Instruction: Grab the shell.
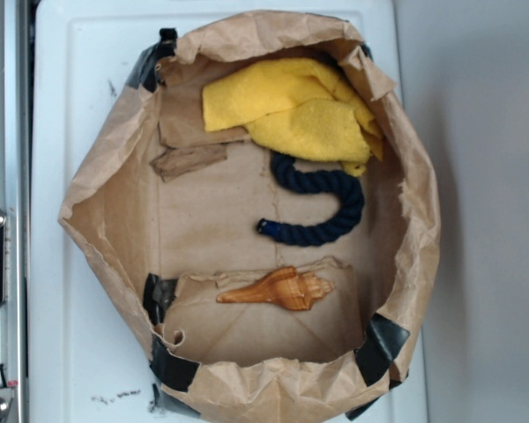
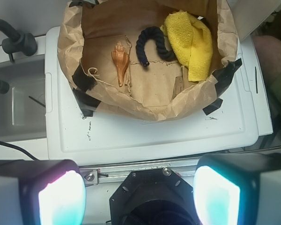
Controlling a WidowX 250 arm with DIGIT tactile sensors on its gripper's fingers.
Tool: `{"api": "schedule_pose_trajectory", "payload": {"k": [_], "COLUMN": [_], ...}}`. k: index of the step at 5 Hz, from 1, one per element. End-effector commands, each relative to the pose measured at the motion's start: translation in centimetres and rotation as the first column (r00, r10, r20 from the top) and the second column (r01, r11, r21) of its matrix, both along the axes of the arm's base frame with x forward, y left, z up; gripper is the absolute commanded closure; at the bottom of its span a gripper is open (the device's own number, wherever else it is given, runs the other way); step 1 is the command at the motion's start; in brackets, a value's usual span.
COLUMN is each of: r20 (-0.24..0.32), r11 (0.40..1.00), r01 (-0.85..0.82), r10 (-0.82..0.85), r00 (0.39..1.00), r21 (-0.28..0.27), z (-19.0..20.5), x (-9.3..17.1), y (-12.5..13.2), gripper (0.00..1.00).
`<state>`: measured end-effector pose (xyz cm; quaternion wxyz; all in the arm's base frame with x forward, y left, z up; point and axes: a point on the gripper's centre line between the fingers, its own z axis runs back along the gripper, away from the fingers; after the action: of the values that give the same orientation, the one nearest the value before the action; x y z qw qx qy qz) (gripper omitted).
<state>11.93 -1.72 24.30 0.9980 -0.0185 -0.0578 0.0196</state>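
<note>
My gripper (image 2: 139,197) hangs spread and empty, well back from the paper tray (image 1: 106,176), giving me a clear look: the shell (image 1: 280,289) lies flat on its floor near the rope (image 1: 322,207)

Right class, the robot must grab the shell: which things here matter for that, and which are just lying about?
Belongs to the job:
shell
gripper, open, far from the bag

Just lying about:
blue rope
yellow cloth
wood chip
paper bag, which holds them all
</note>
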Motion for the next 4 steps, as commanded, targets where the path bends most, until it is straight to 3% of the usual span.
{"api": "schedule_pose_trajectory", "payload": {"k": [1, 3, 4], "r20": [0.000, 0.031, 0.051], "r11": [1.000, 0.994, 0.991], "r01": [0.000, -0.082, -0.127], "r10": [0.000, 0.085, 0.129], "r00": [1.000, 0.996, 0.990], "r21": [0.000, -0.073, -0.041], "z": [0.0, -1.9, -4.6], "x": [0.0, 10.0, 13.2], "y": [0.0, 0.6, 2.1], "gripper": [0.00, 0.00, 0.00]}}
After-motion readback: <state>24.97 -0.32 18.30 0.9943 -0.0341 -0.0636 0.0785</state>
